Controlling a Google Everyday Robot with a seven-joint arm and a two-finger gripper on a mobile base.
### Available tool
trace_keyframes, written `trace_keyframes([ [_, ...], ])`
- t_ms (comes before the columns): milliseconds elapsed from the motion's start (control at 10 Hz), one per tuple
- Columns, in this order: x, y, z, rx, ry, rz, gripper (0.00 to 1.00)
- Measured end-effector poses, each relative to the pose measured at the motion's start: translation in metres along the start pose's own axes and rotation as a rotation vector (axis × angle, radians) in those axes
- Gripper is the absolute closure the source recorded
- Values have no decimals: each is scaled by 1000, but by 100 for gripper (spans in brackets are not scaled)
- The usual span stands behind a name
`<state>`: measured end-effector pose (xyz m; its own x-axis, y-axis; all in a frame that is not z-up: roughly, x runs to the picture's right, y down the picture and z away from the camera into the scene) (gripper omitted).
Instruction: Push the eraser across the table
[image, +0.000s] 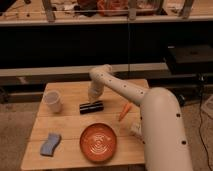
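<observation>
Right now my end effector (93, 96), open or clenched I cannot tell, hangs just beyond the eraser (91, 107), which lies crosswise on the desk (70, 129).

**Cream-white arm with small dark dots**

The arm (131, 92) is covered in smooth cream-white shells, all rounded. The nearest segment is very thick. The further ones are thinner tubes, joined by a round cap. Small dark dots are spread along the shells. The gripper (92, 96) has the same pale colour and sits at the arm's far end, just behind the eraser (91, 107) on the table (70, 131).
</observation>
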<state>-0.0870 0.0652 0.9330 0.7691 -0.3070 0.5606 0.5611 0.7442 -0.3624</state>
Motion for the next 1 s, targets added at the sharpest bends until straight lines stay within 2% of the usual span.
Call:
trace_keyframes([
  [1000, 3, 9, -4, -13, -9, -8, 99],
])
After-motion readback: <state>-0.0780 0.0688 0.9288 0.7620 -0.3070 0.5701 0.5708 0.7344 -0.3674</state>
